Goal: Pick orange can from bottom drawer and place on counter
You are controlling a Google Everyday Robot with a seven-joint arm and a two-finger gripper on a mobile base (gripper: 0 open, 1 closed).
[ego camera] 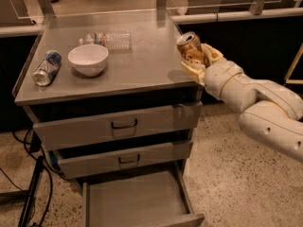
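Gripper [199,60] is closed around the orange can [188,43], which is tilted at the counter [142,65] rim, 3 o'clock from the white bowl [88,59]. Can is likely light, thin-walled and slick; a gentle mid-body side grip suits it. Bottom drawer [137,202] stands open.

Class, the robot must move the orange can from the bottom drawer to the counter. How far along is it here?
Done: the bottom drawer is open with its visible floor bare, and the can is out. In hand: the gripper is shut on the can, which is tilted, at the counter's right edge. Left: stand it on the counter and let go.
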